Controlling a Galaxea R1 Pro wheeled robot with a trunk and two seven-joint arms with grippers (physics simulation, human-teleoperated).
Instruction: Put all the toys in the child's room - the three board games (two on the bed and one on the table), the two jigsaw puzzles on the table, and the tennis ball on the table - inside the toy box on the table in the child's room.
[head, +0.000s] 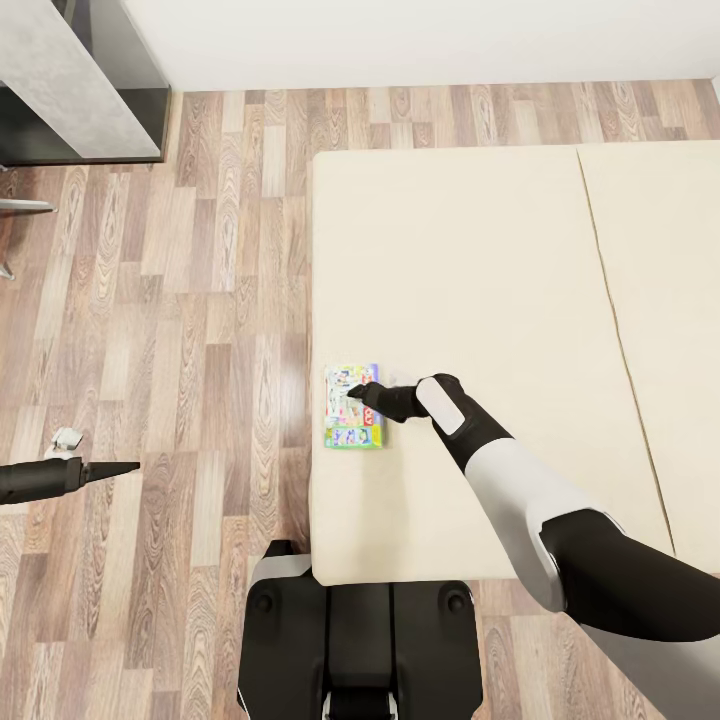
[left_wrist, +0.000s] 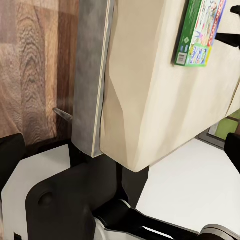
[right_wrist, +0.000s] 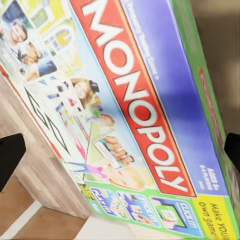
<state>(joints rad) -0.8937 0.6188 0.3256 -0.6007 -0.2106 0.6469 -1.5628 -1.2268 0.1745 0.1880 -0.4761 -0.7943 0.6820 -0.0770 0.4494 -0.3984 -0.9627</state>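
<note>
Green-edged board game (head: 352, 406) lies flat at the bed's (head: 480, 260) near corner, right gripper (head: 356, 394) above it.
Fingers spread wide, straddling the box for a grasp; left gripper (head: 128, 467) idle over floor, state unclear.

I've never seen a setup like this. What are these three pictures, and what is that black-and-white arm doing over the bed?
It is a simulated two-armed robot on wheels. The big picture looks down from its head: the right arm reaches over the beige bed, its gripper above a colourful board game lying near the bed's edge. The left gripper hangs over the wood floor, holding nothing. The other two pictures come from cameras at the wrists. The right one looks straight at the game, a Monopoly box, with one dark finger at each side, spread apart. Nothing is gripped yet.
</note>
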